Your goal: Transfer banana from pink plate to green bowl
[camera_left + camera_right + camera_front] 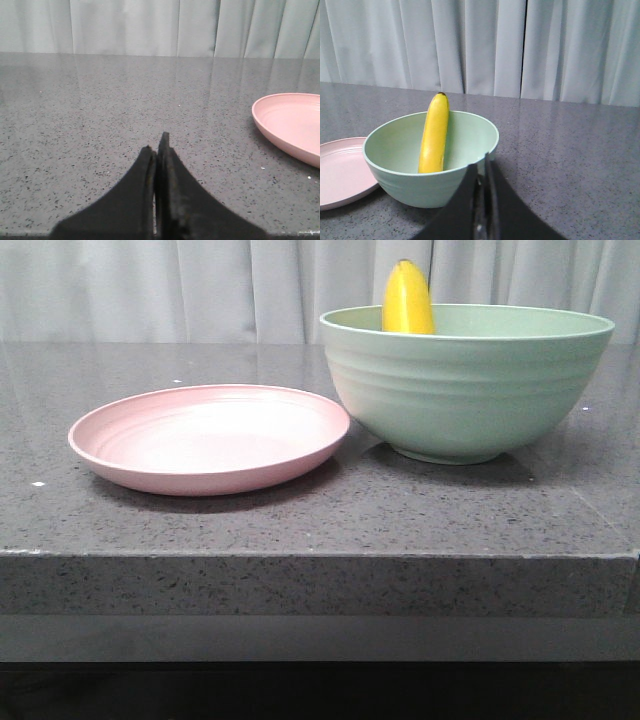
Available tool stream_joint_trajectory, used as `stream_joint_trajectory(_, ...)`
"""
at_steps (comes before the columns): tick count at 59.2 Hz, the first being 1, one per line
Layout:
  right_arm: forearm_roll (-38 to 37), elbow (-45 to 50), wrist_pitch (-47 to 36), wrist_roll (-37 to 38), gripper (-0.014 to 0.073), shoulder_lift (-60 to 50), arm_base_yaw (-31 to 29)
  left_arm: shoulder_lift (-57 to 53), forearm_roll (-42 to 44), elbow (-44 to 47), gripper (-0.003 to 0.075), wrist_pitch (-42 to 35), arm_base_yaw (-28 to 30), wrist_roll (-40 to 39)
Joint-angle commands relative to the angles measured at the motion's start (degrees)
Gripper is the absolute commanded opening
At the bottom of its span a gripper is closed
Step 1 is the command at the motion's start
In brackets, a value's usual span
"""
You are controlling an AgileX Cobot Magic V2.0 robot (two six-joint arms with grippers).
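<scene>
The speckled grey stone bench [320, 580] is showing its thick front edge nearest the camera, and on it the wide, shallow, matte pale pink plate [210, 438] is sitting empty, faint rings inside. Just beside it the deep, ridged, mint-green bowl [466, 380] is holding the smooth bright yellow banana [434, 139] — leaning against the inner wall, long axis near upright, dark tip pointing up. The left end effector [159, 150] and right end effector [481, 170] are both resting closed — gripping nothing.

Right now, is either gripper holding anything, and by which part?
Nothing is held. Both the left gripper and right gripper are shut and empty; the banana leans inside the green bowl.
</scene>
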Motion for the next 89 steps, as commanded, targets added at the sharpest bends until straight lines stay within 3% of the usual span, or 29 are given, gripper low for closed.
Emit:
stream_joint_trajectory(1,0.3,-1.3,-4.1,-0.5,-0.0087,0.8,-0.5,-1.1,0.0,0.2,-0.0020,-5.1,0.1,0.0)
stream_joint_trajectory(12,-1.0,1.1,-8.8,0.0,-0.0087,0.6,-0.5,-1.1,0.0,0.2,-0.0020,-5.1,0.1,0.0)
stream_joint_trajectory(22,-8.6,9.7,-17.7,9.9,-0.0087,-2.0,-1.3,-1.1,0.0,0.2,-0.0020,-5.1,0.1,0.0)
stream_joint_trajectory(39,-9.4,23.7,-19.5,13.0,-0.0087,-7.3,-2.9,-1.1,0.0,0.2,-0.0020,-5.1,0.1,0.0)
stream_joint_trajectory(89,-9.7,23.7,-19.1,13.7,-0.0087,-7.3,-2.9,-1.1,0.0,0.2,-0.0020,-5.1,0.1,0.0)
